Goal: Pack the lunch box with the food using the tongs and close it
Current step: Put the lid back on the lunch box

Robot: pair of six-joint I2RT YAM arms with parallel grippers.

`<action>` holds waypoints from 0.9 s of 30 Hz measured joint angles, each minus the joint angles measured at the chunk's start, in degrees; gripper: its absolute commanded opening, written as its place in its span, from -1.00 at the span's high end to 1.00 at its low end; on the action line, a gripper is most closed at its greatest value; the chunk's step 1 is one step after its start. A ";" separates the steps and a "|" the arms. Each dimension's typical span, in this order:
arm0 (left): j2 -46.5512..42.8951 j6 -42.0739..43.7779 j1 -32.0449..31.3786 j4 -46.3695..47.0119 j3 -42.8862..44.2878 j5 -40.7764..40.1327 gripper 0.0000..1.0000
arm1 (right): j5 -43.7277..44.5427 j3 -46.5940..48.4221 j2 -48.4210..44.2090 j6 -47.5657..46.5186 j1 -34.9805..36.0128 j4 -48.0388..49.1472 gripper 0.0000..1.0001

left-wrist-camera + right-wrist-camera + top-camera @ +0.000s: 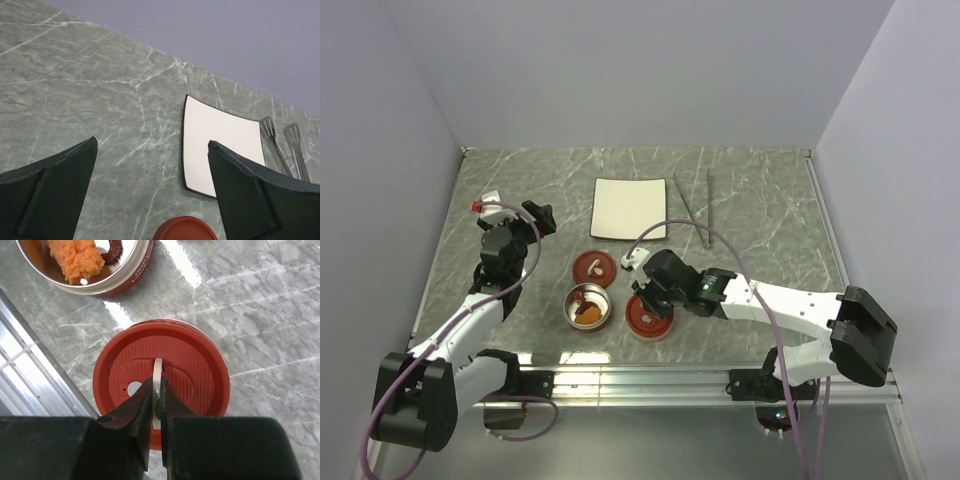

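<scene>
Lunch box (588, 306) packing looks late-stage: food in, lid not on yet. Judging by the layout, the tong work is over and only closing is left.

Surface (760, 230): grey marble. White plate (630, 208) sits near the far edge, centre; no morsels show on it. The lunch box is a round steel tin with a red rim, open, close to the near edge, left of centre. Red lid (195, 375) lies just right of the tin by the near edge, apart from it. It caps another tin. Second red lid (593, 266) lies between the tin and the plate, just beyond the tin, handle up. Tongs (709, 200) lie just right of the plate toward the far edge, held by neither arm.

Right pincer (156, 387): together, clamped on the thin white handle (158, 367) of the red lid, from above at a tilt. Left pincer (152, 142): jaws wide apart, nothing between them, over the left part of the surface, facing the far edge.

Food (75, 257) inside the tin: one orange crumbed chunk, with a dark red curved bit (114, 249) right beside it. More may be hidden by the tin wall.

Left to do, as judged: let go of the held lid, put the second red lid onto the open tin and seat it.
</scene>
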 measured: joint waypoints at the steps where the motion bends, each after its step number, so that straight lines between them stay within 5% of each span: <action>1: -0.09 0.00 0.00 0.00 0.00 0.00 -0.99 | 0.00 0.02 0.31 -0.02 0.00 0.24 0.88; 19: -1.05 0.00 0.00 -0.02 -0.57 -0.02 -0.99 | 0.02 2.45 4.09 0.76 0.00 1.11 0.87; 20: -1.07 -0.02 0.00 0.00 -0.61 -0.02 -0.99 | 0.04 2.45 4.09 0.87 0.00 1.11 0.82; 21: -1.18 -0.02 0.00 0.00 -0.72 -0.04 -0.99 | 0.09 2.45 4.07 0.94 0.00 1.11 0.44; 26: -1.46 -0.02 0.00 0.00 -0.90 -0.04 -0.99 | 0.22 1.07 3.80 1.31 0.04 0.85 0.08; 27: -1.49 -0.04 0.00 0.00 -0.90 -0.04 -0.99 | 0.20 0.87 3.52 1.44 0.04 0.85 -0.12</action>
